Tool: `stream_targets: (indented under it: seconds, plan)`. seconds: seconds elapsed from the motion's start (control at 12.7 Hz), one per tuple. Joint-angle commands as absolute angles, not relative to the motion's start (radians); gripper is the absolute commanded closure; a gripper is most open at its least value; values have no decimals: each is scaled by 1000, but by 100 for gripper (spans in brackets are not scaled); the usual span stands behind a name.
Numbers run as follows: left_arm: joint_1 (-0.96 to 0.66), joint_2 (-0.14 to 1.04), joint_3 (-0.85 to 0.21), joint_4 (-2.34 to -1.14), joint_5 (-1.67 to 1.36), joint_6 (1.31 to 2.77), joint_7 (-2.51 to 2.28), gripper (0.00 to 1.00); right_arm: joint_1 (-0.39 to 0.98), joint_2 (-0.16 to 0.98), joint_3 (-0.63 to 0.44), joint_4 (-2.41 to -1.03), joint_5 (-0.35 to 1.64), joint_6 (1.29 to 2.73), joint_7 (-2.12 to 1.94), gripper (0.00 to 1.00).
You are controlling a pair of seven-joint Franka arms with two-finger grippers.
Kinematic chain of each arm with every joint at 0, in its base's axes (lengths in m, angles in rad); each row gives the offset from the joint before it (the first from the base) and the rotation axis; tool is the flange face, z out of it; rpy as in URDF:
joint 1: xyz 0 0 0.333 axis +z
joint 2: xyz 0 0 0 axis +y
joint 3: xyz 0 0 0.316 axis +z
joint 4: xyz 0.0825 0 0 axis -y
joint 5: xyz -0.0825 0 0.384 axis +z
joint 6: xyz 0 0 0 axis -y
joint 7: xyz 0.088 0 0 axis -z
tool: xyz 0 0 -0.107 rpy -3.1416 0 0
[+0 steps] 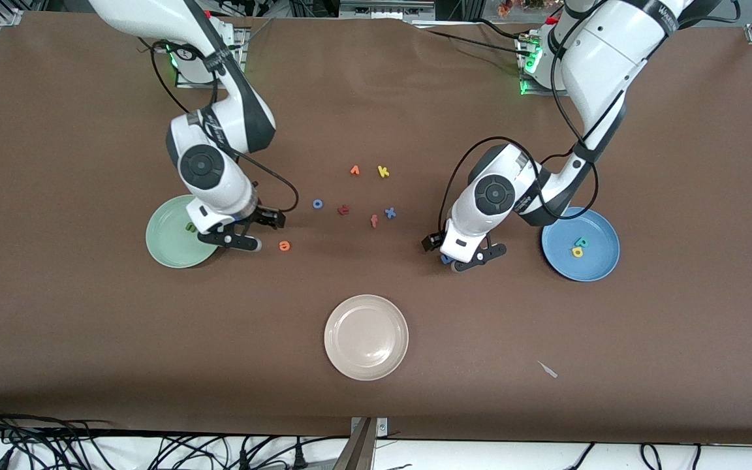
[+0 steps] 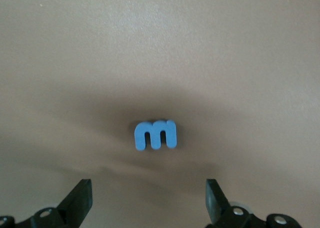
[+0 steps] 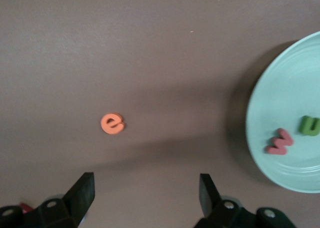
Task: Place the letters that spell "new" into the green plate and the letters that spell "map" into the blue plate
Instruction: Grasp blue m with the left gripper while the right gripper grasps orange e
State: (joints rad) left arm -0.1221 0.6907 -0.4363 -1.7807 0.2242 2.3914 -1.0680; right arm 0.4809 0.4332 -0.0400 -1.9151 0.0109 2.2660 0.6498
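Cream plate (image 1: 366, 337) sits nearest the camera, bare, and I leave it alone; a pale scrap (image 1: 548, 369) lies toward the left arm's end of the table, clear of everything.

Farther up come my two working spots. My left gripper (image 1: 470, 259) hangs low just beside the blue plate (image 1: 601, 264), fingers spread with nothing between them. The wrist view shows the blue m (image 2: 155, 134) flat on the cloth between the open jaws but a little ahead of the tips. I judge I should nudge forward until it is centred, drop straight down, and close across its narrow sides so the thin foam does not flip. The p (image 1: 582, 242) and a (image 1: 577, 252) already lie in that plate, touching each other.

My right gripper (image 1: 237, 239) is at the green plate's (image 1: 164, 251) rim, also released and holding nothing. The w (image 3: 279, 142) and n (image 3: 310, 125) rest in that plate. The e (image 1: 284, 245) lies on the cloth just beside the plate, off to one side of the jaws in the wrist view, so I would shift over it before descending.

Farther still sit the leftovers: o (image 1: 317, 203), dark red letter (image 1: 343, 209), f (image 1: 374, 221), x (image 1: 390, 212), then an orange piece (image 1: 354, 170) and k (image 1: 383, 171). None blocks either pick. The arms are well apart.
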Motion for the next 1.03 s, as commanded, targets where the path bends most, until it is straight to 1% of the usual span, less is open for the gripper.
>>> stream_targets:
  seconds: [0.0, 0.08, 0.16, 0.32, 0.39, 0.55, 0.71, 0.79, 0.87, 0.95]
  plan:
    - [-147, 733, -419, -1721, 281, 2402, -1152, 0, 489, 529, -40, -1851, 25, 2333, 767, 12]
    - [-175, 741, -394, -1706, 296, 2402, -1179, 1, 495, 547, -40, -1852, 25, 2367, 799, 13]
    - [-208, 747, -359, -1691, 308, 2402, -1202, 2, 509, 560, -40, -1852, 25, 2399, 830, 19]
    - [-264, 761, -302, -1672, 308, 2402, -1210, 4, 508, 583, -40, -1852, 26, 2445, 911, 20]
    - [-270, 771, -298, -1667, 307, 2402, -1212, 4, 512, 591, -40, -1852, 26, 2459, 963, 21]
    - [-273, 773, -296, -1667, 308, 2402, -1224, 9, 522, 618, -40, -1858, 25, 2485, 1015, 23]
    - [-273, 776, -296, -1667, 310, 2402, -1224, 22, 517, 627, -40, -1859, 26, 2505, 1035, 27]
    - [-273, 779, -296, -1667, 310, 2402, -1223, 30, 517, 629, -40, -1861, 26, 2514, 1049, 28]
    - [-272, 779, -293, -1667, 311, 2402, -1218, 39, 517, 637, -40, -1861, 26, 2516, 1051, 32]
    - [-272, 779, -291, -1667, 311, 2402, -1216, 46, 517, 637, -40, -1861, 26, 2517, 1051, 36]
